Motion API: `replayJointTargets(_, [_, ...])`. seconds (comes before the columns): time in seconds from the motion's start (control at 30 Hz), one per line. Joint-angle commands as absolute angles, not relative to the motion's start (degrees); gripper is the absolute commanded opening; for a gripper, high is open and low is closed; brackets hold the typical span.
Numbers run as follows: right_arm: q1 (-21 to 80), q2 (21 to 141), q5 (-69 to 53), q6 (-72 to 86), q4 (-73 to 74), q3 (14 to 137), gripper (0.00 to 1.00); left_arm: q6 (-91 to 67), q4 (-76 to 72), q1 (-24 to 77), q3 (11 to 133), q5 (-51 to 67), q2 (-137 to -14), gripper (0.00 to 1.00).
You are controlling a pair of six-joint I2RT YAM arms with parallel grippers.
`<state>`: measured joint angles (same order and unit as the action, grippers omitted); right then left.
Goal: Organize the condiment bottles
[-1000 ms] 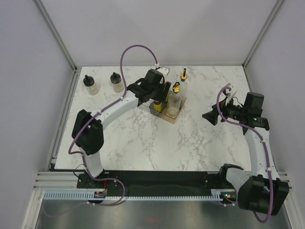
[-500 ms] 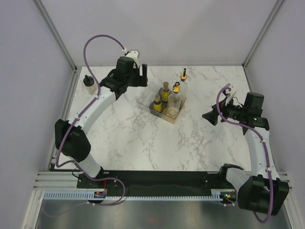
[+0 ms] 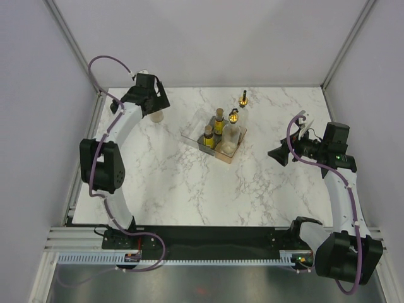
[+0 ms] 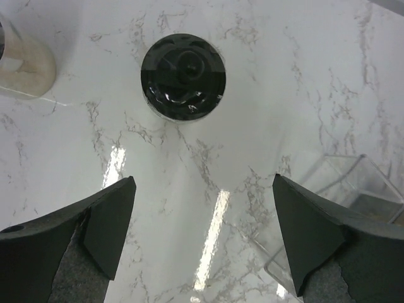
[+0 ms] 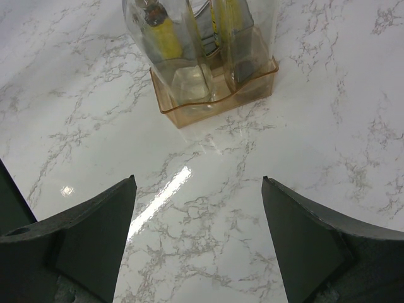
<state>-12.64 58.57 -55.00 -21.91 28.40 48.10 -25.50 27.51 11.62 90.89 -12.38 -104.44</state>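
Note:
My left gripper (image 3: 153,103) (image 4: 205,246) is open and empty, hovering over a squat clear black-capped bottle (image 3: 156,115) (image 4: 183,76) at the far left. The second squat bottle (image 4: 22,63) stands beside it, at the wrist view's upper left edge. The compartment tray (image 3: 191,135) holds two tiny amber gold-capped bottles (image 3: 219,121) (image 3: 208,135) and two tall clear bottles with gold tops (image 3: 231,134). One gold-topped bottle (image 3: 243,99) stands in the back right part of the tray. My right gripper (image 3: 278,153) (image 5: 199,240) is open and empty, to the right of the tray (image 5: 252,88).
The marble table (image 3: 189,189) ends at grey walls at the back and sides, with a metal rail (image 3: 85,151) along the left edge. A clear corner of the tray (image 4: 353,189) lies to the right of my left gripper.
My left arm has swung away from the tray to the far left and now hovers above the squat bottles. The right arm has not moved.

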Motion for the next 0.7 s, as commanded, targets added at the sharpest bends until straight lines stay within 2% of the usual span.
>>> replayJointTargets(0.0, [-12.66, 58.89, -56.07, -23.47, 28.3, 49.22, 0.9, -29.01, 31.63, 10.29, 96.93, -15.82, -110.81, 0.98])
replayJointTargets(0.23, [-12.57, 59.33, -56.07, -23.47, 28.21, 49.13, 0.9, -25.76, 33.39, 8.97, 105.89, -14.5, -120.39, 0.99])
replayJointTargets(0.67, [-12.57, 59.59, -55.63, -23.55, 28.39, 49.31, 0.9, -22.59, 34.54, 8.88, 117.68, -20.03, -130.69, 0.98])
